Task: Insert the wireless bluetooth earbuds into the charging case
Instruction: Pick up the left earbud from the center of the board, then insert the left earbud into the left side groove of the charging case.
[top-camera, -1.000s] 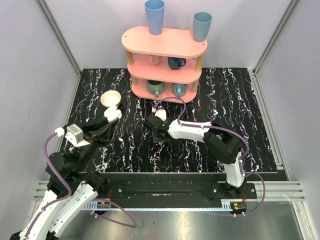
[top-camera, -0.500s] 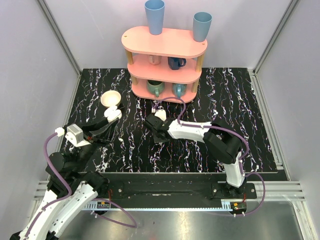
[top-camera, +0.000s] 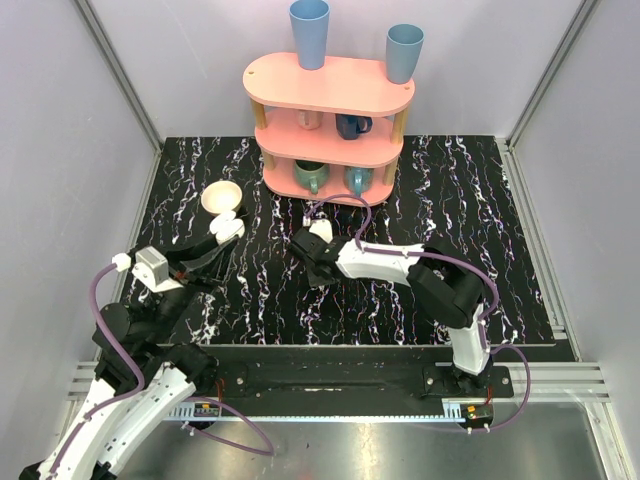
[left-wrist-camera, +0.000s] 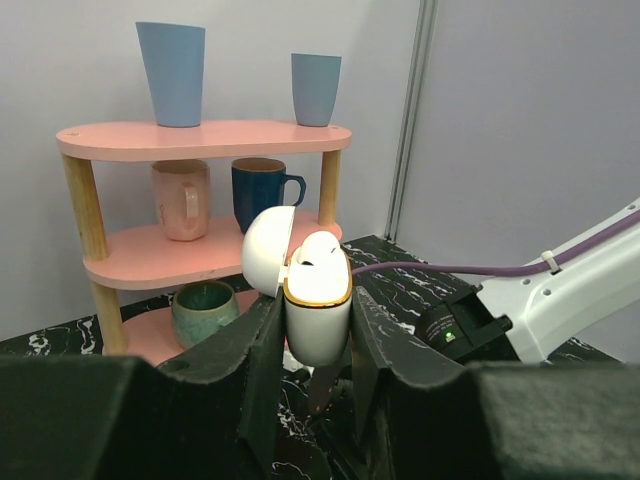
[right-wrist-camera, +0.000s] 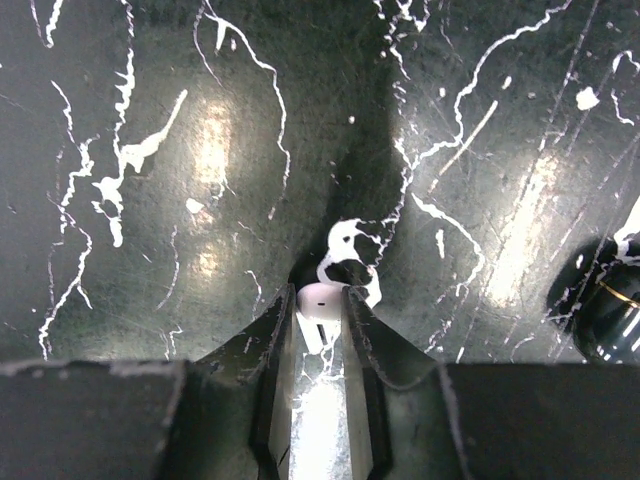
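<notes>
Elbows bent, both arms work low over the black, white-veined marble tabletop (top-camera: 480, 200). The left arm rises from the near left corner and reaches toward the left edge with its wrist about level. The left gripper (left-wrist-camera: 315, 345) is clamped narrow around a small white rounded plastic charging case (left-wrist-camera: 318, 318) with a gold rim, held upright above the tabletop. The case's domed lid (left-wrist-camera: 267, 250) is swung open to one side, and one white earbud (left-wrist-camera: 320, 250) sits in its mouth. From above, the held case is just on the near side of a round cream bowl (top-camera: 221, 197) that stands by the left edge. The right arm rises from the near right side, folds at the elbow and stretches leftward to the middle of the tabletop, wrist tipped down. The right gripper (right-wrist-camera: 320, 310) is pinched almost closed on a second white earbud (right-wrist-camera: 318, 298), its black fingers (right-wrist-camera: 272, 345) pressing either side of it right at the marble; whether that earbud touches the surface I cannot tell, and it is well apart from the case. At the far edge stands a pink three-tier oval shelf (top-camera: 350, 80) on wooden posts: two blue tumblers (top-camera: 309, 33) on the top tier, a pink mug (top-camera: 308, 119) and a navy mug (top-camera: 352, 125) on the middle one, and two teal mugs (top-camera: 309, 176) on the lowest
</notes>
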